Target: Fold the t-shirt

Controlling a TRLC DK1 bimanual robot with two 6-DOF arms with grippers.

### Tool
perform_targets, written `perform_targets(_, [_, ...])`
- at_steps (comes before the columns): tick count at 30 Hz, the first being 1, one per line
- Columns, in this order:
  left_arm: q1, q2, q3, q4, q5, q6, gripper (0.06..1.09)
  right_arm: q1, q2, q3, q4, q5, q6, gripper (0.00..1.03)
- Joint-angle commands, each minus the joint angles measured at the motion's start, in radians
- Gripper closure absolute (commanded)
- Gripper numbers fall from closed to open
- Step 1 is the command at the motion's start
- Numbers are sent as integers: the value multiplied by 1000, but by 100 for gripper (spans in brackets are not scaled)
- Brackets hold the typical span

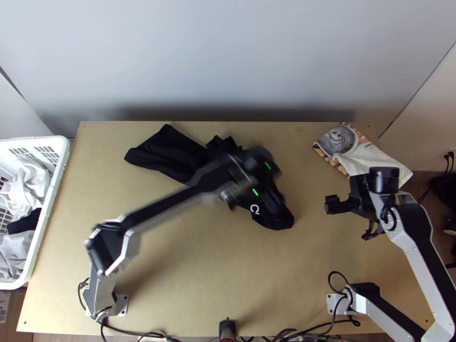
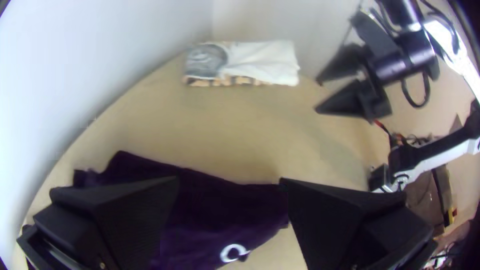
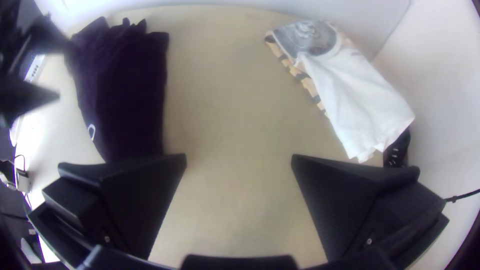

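The dark t-shirt [image 1: 171, 151] is laid rumpled across the far middle of the table [image 1: 199, 268], with no neat fold made. Both the left gripper [image 2: 229, 179], above the shirt, and the right gripper [image 3: 239, 156], off to its side, are released, fingers wide apart, with nothing grasped. Layers could be pinched together or missed if the ruffled edge is taken carelessly; a one-sided pull could twist the cloth. A white letter-like mark [image 1: 255, 209] is borne by the shirt, and print by the pale cloth [image 3: 355, 95].
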Motion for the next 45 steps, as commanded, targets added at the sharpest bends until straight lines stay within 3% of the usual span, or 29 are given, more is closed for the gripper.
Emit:
perform_targets(1, [315, -49, 0, -140, -3, 64, 10, 100, 90, -1, 36, 0, 11, 5])
perform_targets(5, [486, -90, -84, -191, -10, 100, 10, 212, 209, 84, 33, -7, 12, 5])
perform_targets(11, [601, -215, -279, -93, -73, 224, 10, 387, 368, 331, -13, -13, -14, 5])
perform_targets(15, [634, -267, -348, -61, -98, 268, 10, 430, 500, 499, -15, -55, -46, 5])
perform_targets(18, [659, -291, -379, -51, -107, 278, 10, 441, 601, 614, -29, -113, -46, 5])
perform_targets(22, [671, -310, -400, -36, -159, 291, 10, 456, 719, 711, -35, -124, -48, 5])
perform_targets(35, [707, -343, -420, -30, -176, 298, 10, 451, 1069, 1044, -38, -220, -45, 5])
perform_targets(45, [734, -383, -459, -28, -177, 296, 10, 408, 1288, 1288, -67, -239, -42, 5])
